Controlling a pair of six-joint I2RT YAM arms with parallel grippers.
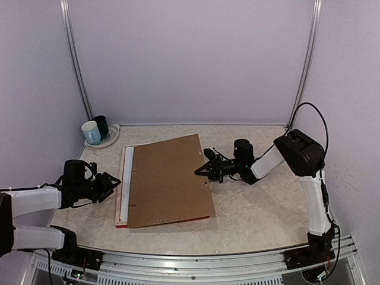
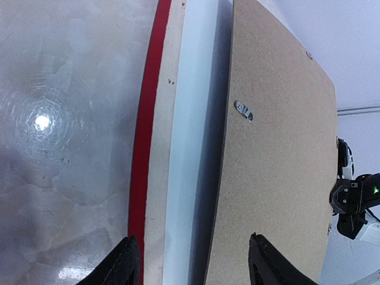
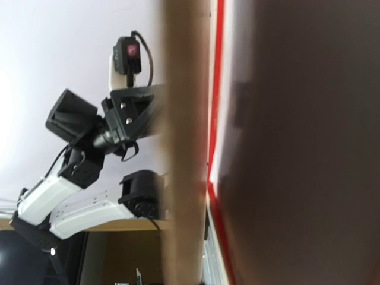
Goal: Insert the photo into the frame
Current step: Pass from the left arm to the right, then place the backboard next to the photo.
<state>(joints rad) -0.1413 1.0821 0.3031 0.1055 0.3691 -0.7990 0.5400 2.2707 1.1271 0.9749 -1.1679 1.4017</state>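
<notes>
Above pale marbled desk [image 1: 255,208], right gripper held brown backing board [image 1: 169,178] askew, small metal clip [image 2: 243,110] on its upper face. White mat strip [image 1: 126,184] showed along board's left edge. Far left corner: light blue mug [image 1: 91,132] and dark mug [image 1: 101,125] side by side on pale plate [image 1: 113,139].

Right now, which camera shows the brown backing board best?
The top external view: the whole backing board shows there, held skewed over the frame by the right gripper. The left wrist view shows only part of it, with a metal clip, beside the red edge of the frame. The right wrist view shows it only as a blurred brown strip, edge-on.
</notes>
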